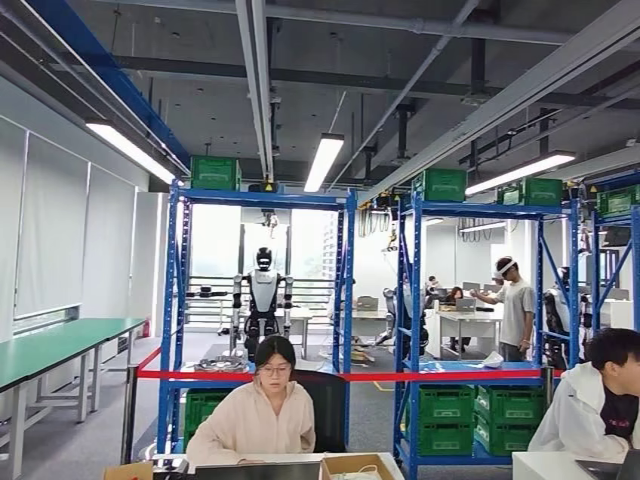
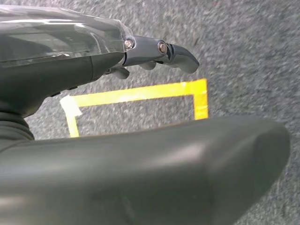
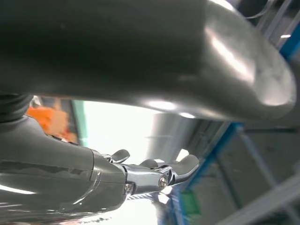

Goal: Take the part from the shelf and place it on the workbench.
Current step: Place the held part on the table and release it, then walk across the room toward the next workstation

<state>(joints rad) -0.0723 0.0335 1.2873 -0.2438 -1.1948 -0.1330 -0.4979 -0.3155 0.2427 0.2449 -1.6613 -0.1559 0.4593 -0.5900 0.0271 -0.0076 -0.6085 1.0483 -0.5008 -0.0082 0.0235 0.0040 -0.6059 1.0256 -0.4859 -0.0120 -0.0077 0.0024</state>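
Standing off from shelf (image 1: 260, 200) | left hand (image 2: 106, 61) empty, fingers straight | right hand (image 3: 116, 178) likewise | part unseen, handling unknowable

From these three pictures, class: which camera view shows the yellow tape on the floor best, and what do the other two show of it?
The left wrist view: the yellow tape lies on grey carpet beyond the left hand, which holds nothing, fingers stretched out. The head view looks across the hall at blue shelves; the right wrist view looks up past the right hand.
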